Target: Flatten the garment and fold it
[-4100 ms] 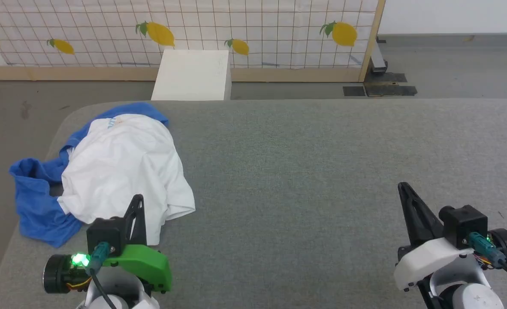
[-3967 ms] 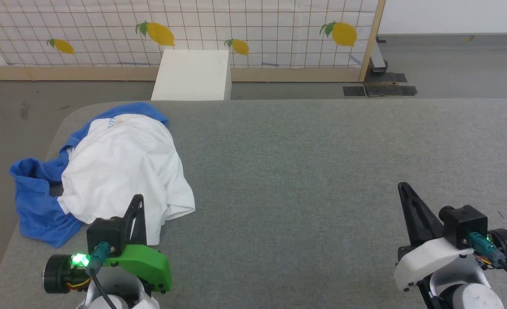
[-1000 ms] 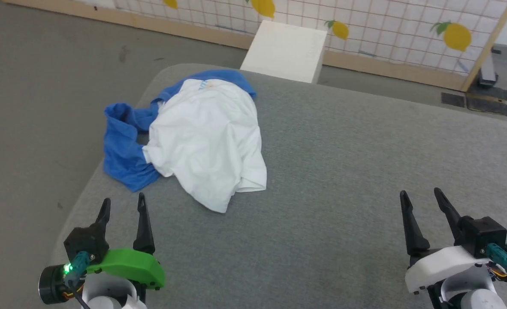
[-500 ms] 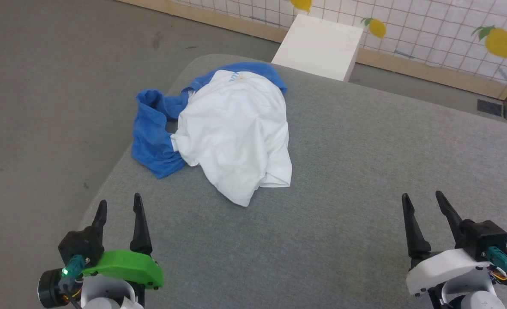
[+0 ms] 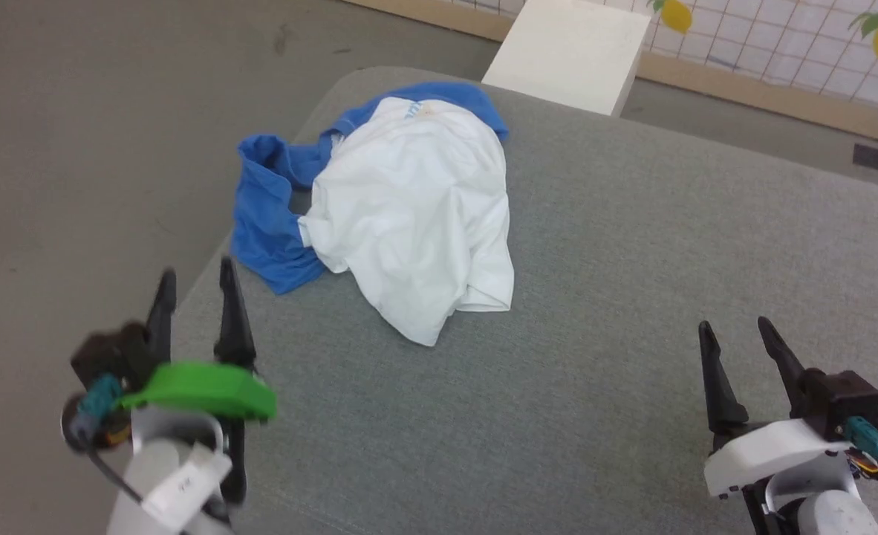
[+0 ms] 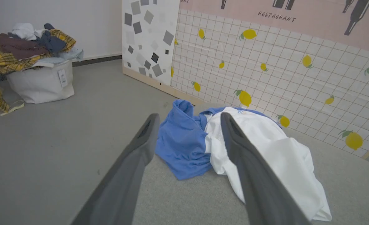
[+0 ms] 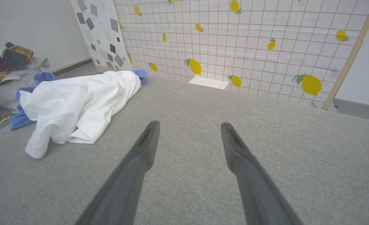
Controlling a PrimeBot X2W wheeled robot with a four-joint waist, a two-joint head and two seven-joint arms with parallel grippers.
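Garment [image 5: 417, 208] lies crumpled just ahead of spread left hand [image 5: 195, 269].

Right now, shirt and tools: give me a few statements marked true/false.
1. The garment lies crumpled on the grey surface. True.
2. The left tool and right tool both stand open. True.
3. The left tool is shut on the garment. False: its jaws are open and grip nothing.
4. The garment lies nearer the right tool. False: it is nearer the left tool.
5. A bin heaped with clothes stands on the floor. True.
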